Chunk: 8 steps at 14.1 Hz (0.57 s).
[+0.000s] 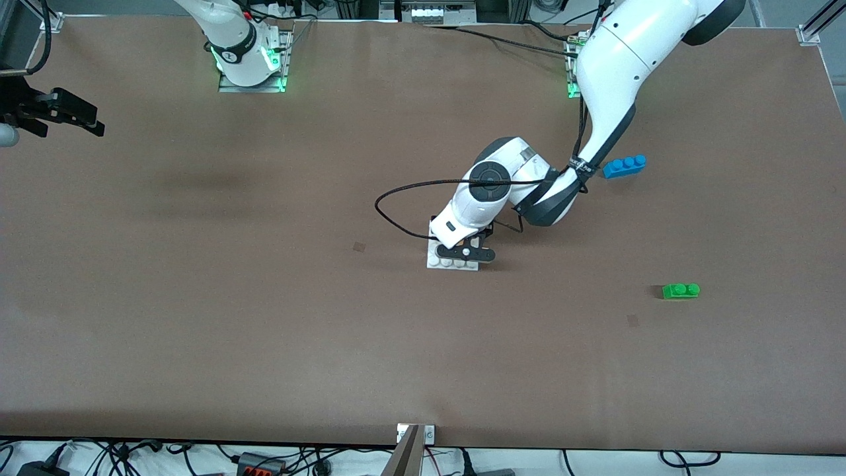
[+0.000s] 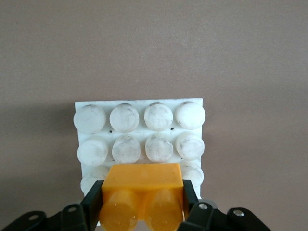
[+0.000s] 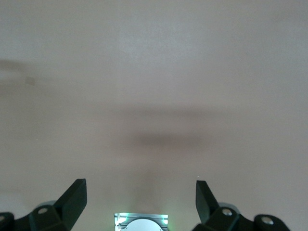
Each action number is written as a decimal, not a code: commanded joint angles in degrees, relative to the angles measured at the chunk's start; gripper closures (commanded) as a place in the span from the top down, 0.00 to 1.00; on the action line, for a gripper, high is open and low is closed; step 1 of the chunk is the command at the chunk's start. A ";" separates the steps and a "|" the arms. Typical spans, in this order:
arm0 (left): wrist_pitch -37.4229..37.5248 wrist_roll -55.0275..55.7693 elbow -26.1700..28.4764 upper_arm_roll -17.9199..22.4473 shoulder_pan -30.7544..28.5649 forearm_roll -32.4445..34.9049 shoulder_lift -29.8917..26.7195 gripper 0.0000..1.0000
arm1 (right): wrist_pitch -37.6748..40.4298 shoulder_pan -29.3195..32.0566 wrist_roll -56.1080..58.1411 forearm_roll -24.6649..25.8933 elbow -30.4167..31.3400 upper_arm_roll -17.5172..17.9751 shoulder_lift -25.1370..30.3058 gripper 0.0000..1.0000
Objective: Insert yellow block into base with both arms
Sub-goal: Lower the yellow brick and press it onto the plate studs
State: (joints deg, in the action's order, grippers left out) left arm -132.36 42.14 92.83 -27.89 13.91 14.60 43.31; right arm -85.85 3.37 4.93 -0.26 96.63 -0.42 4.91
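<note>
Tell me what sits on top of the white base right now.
The yellow block, clamped in the left gripper, is over the base at its edge row of studs. Two stud rows stay bare. Whether the block is fully seated is hidden. The right gripper waits open, away.

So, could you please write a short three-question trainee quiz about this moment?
1. True or false: the left gripper is shut on the yellow block.
2. The yellow block is over: A) the blue brick B) the base C) the green brick
3. Fill in: the right gripper, waiting over bare table at the right arm's end, is ____.

Key: 1 true; 2 B; 3 open.
</note>
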 commanded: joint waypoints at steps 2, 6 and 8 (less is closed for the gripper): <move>0.26 1.19 -1.60 1.17 1.21 1.66 0.90 0.52 | 1.30 -0.47 -0.19 -0.79 -1.36 0.07 -0.43 1.00; 0.35 1.28 -1.60 6.35 6.21 1.31 0.63 0.52 | 1.30 -0.56 -0.18 -0.79 -1.36 0.25 -0.34 1.00; 0.43 1.37 -1.52 7.59 7.35 1.40 0.63 0.52 | 1.30 -0.73 -0.18 -0.79 -1.36 0.25 -0.43 1.00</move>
State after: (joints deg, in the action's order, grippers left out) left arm -132.09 42.44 92.31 -22.38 19.46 14.62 43.33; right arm -85.81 2.86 4.93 -0.27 96.61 -0.22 4.92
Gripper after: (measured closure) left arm 0.317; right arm 0.000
